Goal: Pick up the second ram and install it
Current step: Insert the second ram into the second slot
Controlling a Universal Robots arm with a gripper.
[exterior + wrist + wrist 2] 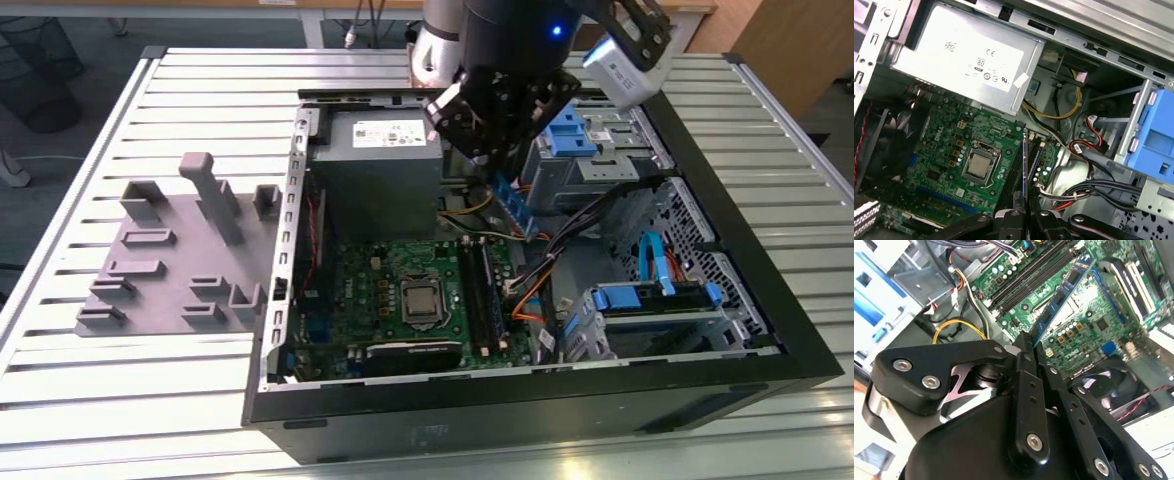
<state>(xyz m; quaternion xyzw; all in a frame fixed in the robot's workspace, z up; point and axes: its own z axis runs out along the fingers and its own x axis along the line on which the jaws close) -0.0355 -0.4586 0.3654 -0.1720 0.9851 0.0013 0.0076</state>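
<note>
Item under inspection: the second ram (515,206), a slim blue board with black chips. It is held in the gripper (498,172) and hangs inside the open computer case (534,405), clear of the motherboard (387,275).

Grip: in the second wrist view the fingers (1024,371) are clamped on one end of the stick (1064,292), and the rest of it juts out over the board. In the first wrist view the stick (1025,165) is seen edge-on, rising from the gripper (1026,214) roughly in line with the long black memory slots (1013,175).

Position: in the exterior view the stick hangs over the far end of the memory slots (481,290), between the grey power supply (380,160) and the drive cage on the exterior view's right. It is not seated (open space shows between its lower edge and the slots).

Surroundings: the processor socket (418,297) lies just beside the slots. The grey holder tray (174,250) rests on the slatted desk (134,400) to the exterior view's left of the case, well apart from the gripper.
</note>
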